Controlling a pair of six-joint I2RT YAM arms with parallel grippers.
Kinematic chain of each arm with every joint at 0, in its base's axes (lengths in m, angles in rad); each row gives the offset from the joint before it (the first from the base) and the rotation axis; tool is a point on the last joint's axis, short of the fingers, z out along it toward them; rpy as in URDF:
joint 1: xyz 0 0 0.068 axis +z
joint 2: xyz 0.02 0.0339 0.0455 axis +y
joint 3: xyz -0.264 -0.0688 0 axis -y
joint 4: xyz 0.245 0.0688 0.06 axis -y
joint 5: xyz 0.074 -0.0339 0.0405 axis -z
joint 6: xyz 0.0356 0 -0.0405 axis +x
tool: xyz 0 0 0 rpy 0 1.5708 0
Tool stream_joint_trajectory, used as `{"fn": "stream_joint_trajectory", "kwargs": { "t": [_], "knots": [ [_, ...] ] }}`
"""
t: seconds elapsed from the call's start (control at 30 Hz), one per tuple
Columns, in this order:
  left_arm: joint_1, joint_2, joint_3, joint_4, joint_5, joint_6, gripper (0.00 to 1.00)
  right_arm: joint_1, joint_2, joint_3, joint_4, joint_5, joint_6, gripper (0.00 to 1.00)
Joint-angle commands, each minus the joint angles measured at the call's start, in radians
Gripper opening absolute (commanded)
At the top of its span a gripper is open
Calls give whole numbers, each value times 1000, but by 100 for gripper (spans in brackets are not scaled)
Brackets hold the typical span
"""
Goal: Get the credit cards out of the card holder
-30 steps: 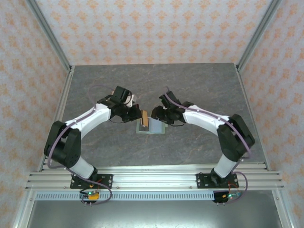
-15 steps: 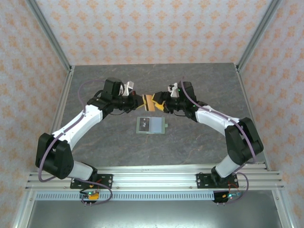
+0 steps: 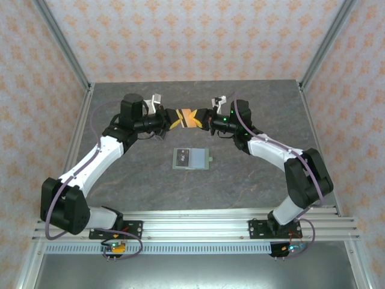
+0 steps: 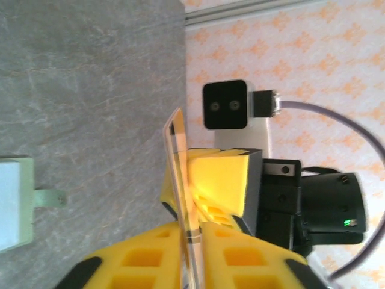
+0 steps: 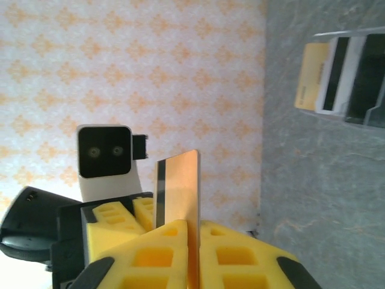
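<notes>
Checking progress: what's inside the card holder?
The card holder lies open with a tan card and a striped pale one tucked inside; any cards beneath them are covered.

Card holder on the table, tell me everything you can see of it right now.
The card holder lies open and flat on the grey table, in front of the two raised arms and apart from them. Its border looks sage green and its inside a paler grey-blue, like soft fabric or leather. A small green tab sticks out from its right edge. The right wrist view shows credit cards tucked in its pockets: a tan one and, beside it, a paler one with a dark stripe. Only the table and those cards touch it.
</notes>
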Motion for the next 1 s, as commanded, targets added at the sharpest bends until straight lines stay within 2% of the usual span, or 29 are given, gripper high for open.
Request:
{"fn": "stream_joint_trajectory", "kwargs": {
  "t": [0.0,0.1,0.27,0.43,0.6,0.73,0.83,0.97],
  "knots": [
    [-21,-56,-32,174,-9,-106,25,12,-32,-35,105,35,81,10],
    [-51,-77,-47,185,-58,-131,32,21,-63,-39,76,93,80,10],
    [-86,-99,-53,182,-128,-147,31,28,-84,-41,27,154,64,10],
    [-86,-122,-67,200,-167,-160,24,29,-81,-41,20,171,64,10],
    [-86,-100,-55,197,-164,-156,8,31,-71,-33,11,166,54,11],
    [-85,-75,-36,159,-163,-123,3,32,-78,-27,-35,167,22,14],
    [-78,-52,-3,57,-167,-54,2,31,-90,-10,-143,185,-39,25],
    [-48,-24,52,-163,-208,111,1,30,-113,33,-399,262,-175,56]
  ]
}}
